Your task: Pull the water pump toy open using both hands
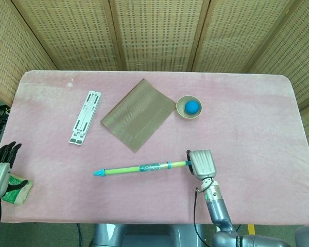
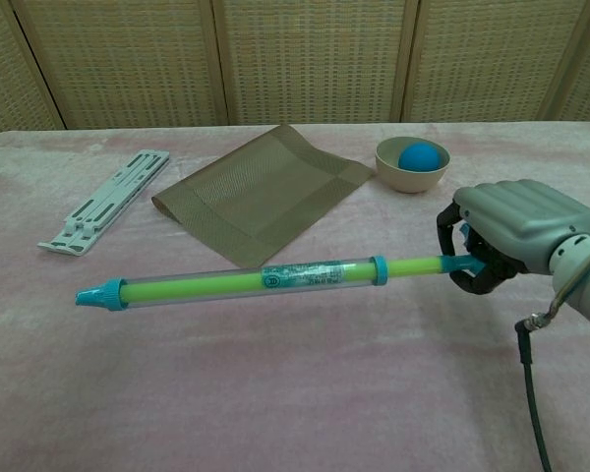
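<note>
The water pump toy (image 1: 139,168) (image 2: 246,281) is a long clear tube with a green rod inside and blue ends. My right hand (image 1: 201,163) (image 2: 511,236) grips its blue handle end and holds the toy off the pink table, tip pointing left and a little down. My left hand (image 1: 0,167) stays at the table's left edge, far from the toy, fingers spread, holding nothing. The chest view does not show the left hand.
A brown woven mat (image 1: 138,114) (image 2: 261,192) lies behind the toy. A small bowl with a blue ball (image 1: 189,107) (image 2: 413,163) stands at its right. A white folded stand (image 1: 85,117) (image 2: 103,200) lies to the left. A green packet (image 1: 14,189) sits by my left hand.
</note>
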Tool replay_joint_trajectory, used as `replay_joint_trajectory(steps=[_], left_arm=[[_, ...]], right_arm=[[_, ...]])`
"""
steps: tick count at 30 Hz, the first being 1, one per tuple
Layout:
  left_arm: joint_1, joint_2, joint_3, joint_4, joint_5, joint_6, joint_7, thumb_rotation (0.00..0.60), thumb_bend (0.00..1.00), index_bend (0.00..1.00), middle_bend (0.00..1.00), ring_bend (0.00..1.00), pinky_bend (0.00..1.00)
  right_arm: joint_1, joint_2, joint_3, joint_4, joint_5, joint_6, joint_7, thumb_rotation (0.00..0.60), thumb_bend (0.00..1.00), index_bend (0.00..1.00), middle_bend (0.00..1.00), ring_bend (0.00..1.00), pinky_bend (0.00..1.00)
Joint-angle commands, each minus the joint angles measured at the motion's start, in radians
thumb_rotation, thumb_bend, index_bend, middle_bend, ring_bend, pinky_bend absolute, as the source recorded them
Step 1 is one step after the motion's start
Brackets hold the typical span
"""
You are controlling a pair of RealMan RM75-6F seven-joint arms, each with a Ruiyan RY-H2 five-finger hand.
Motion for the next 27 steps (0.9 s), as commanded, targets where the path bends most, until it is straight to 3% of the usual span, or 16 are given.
replay_joint_trajectory(steps=[1, 7, 9, 11, 13, 17, 21, 27], left_arm=[[-0.007, -0.003, -0.005, -0.013, -0.009, -0.007, 0.009, 0.600, 0.12, 0.00, 0.00, 0.00, 0.00], [-0.043, 0.002, -0.037, -0.050, -0.030, -0.028, 0.049, 0.600, 0.14, 0.03, 0.02, 0.01, 0.01], [-0.058, -0.001, -0.055, -0.058, -0.035, -0.025, 0.073, 0.600, 0.16, 0.13, 0.15, 0.11, 0.09], [-0.079, -0.008, -0.077, -0.065, -0.041, -0.024, 0.103, 0.600, 0.19, 0.26, 0.44, 0.37, 0.29], [-0.104, -0.028, -0.105, -0.068, -0.056, -0.027, 0.124, 0.600, 0.20, 0.32, 0.62, 0.53, 0.42], [-0.152, -0.036, -0.133, -0.093, -0.110, -0.090, 0.157, 0.600, 0.21, 0.43, 0.83, 0.74, 0.62], [-0.223, -0.033, -0.163, -0.135, -0.211, -0.201, 0.191, 0.600, 0.22, 0.44, 0.91, 0.81, 0.71], [-0.345, -0.045, -0.195, -0.171, -0.413, -0.362, 0.265, 0.600, 0.22, 0.37, 0.93, 0.83, 0.73]], right_arm=[[0.014, 0.033, 0.029, -0.073, 0.038, 0.051, -0.080, 0.600, 0.60, 0.82, 1.00, 1.00, 0.72], [0.035, 0.046, 0.056, -0.131, 0.087, 0.097, -0.173, 0.600, 0.61, 0.83, 1.00, 1.00, 0.73], [0.042, 0.045, 0.063, -0.140, 0.105, 0.110, -0.197, 0.600, 0.61, 0.83, 1.00, 1.00, 0.73], [0.051, 0.042, 0.070, -0.146, 0.120, 0.120, -0.219, 0.600, 0.61, 0.83, 1.00, 1.00, 0.73], [0.063, 0.037, 0.077, -0.151, 0.136, 0.129, -0.241, 0.600, 0.61, 0.83, 1.00, 1.00, 0.73], [0.083, 0.030, 0.090, -0.155, 0.156, 0.141, -0.267, 0.600, 0.61, 0.83, 1.00, 1.00, 0.73], [0.110, 0.021, 0.103, -0.163, 0.187, 0.155, -0.306, 0.600, 0.61, 0.83, 1.00, 1.00, 0.73], [0.138, 0.004, 0.112, -0.164, 0.227, 0.175, -0.342, 0.600, 0.61, 0.83, 1.00, 1.00, 0.74]])
